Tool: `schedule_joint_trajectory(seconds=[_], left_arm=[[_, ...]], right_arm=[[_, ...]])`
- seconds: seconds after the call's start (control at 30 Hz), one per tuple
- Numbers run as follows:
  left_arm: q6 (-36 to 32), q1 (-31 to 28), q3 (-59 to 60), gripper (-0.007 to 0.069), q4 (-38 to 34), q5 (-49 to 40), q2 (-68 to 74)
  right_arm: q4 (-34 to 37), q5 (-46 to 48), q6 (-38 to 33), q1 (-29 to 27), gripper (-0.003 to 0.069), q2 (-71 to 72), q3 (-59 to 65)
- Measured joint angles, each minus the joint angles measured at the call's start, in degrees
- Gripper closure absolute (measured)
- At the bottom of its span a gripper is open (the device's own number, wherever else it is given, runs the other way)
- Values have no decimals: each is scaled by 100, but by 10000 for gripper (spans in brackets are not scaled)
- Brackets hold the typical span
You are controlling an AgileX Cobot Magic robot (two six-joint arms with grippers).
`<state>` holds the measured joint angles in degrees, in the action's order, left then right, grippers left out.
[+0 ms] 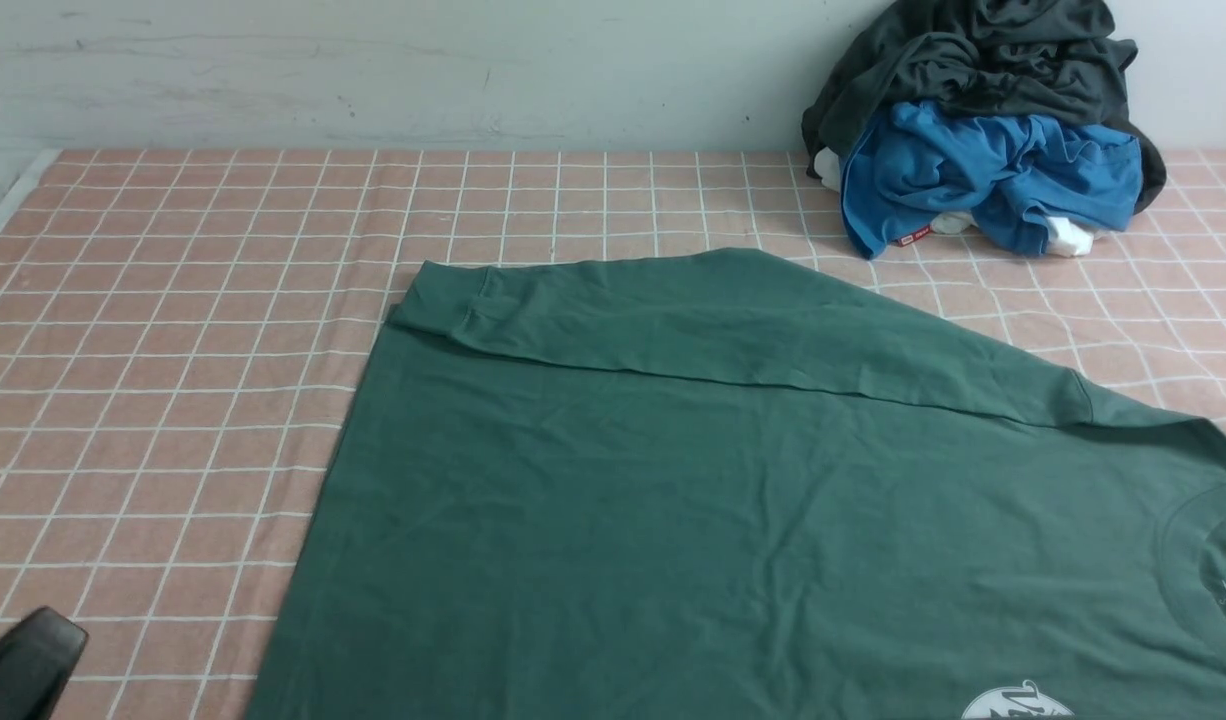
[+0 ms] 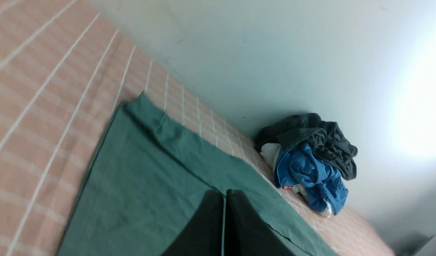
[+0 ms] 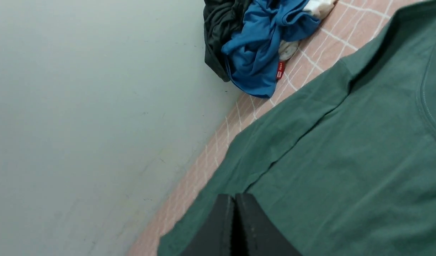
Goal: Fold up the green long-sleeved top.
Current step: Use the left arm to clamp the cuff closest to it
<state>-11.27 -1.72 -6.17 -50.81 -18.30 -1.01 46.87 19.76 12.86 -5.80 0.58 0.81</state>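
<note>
- Left jaws clenched flat together, nothing between them; in the left wrist view they hung over the green long-sleeved top (image 2: 143, 188).
- Right jaws likewise clenched and empty, over the same top in the right wrist view.
- In the front view only the left jaws showed, at the near left corner above the table (image 1: 173, 300), clear of the top's hem.
- Top spread flat on the near right of the table, collar (image 1: 1213, 560) to the right.
- Far sleeve (image 1: 723, 320) lay folded across the body, cuff (image 1: 443, 300) at the far left.
- White print (image 1: 1018, 703) at the near edge.
- Blue garment (image 1: 983, 175) and dark grey garment (image 1: 973, 50) heaped far right against the wall (image 1: 373, 70), apart from the top.
</note>
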Motion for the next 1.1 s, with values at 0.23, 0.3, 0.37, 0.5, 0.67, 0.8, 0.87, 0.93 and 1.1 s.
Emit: schedule_joint_trajectory(seconds=[0.23,0.3,0.37,0.5,0.67,0.8,0.87,0.93,1.1], left_arm=[[-1505,0,-1385,627,1248,-1617,1263],[-1499,0,-1882,627,1890,-2358,2038],[-1460,8,-2421,627,2473,-3006,2712],[-1247,390,-3291,627,3607,-4107,3931],[-840,1457,-3664,617,4223,-4664,4914],[-673,2226,-3661,557,4459,-4747,5621],[-603,2488,-3661,505,4483,-4747,5994],[-560,2686,-3661,440,4491,-4715,6297],[-525,2873,-3661,243,4503,-4324,7243]], right_arm=[[-1232,320,-1603,0,674,-630,-1331],[-1814,534,-1903,14,674,-1264,-1969],[-2344,799,-2088,110,674,-1904,-2637],[-3212,1854,-2217,504,674,-3013,-3767],[-3656,3778,-2198,1453,674,-4318,-4679],[-3671,4992,-2198,2115,674,-5035,-4825],[-3671,5108,-2193,2355,674,-5199,-4825],[-3665,5126,-2187,2533,674,-5251,-4804],[-3665,5165,-2285,2687,674,-5251,-4793]])
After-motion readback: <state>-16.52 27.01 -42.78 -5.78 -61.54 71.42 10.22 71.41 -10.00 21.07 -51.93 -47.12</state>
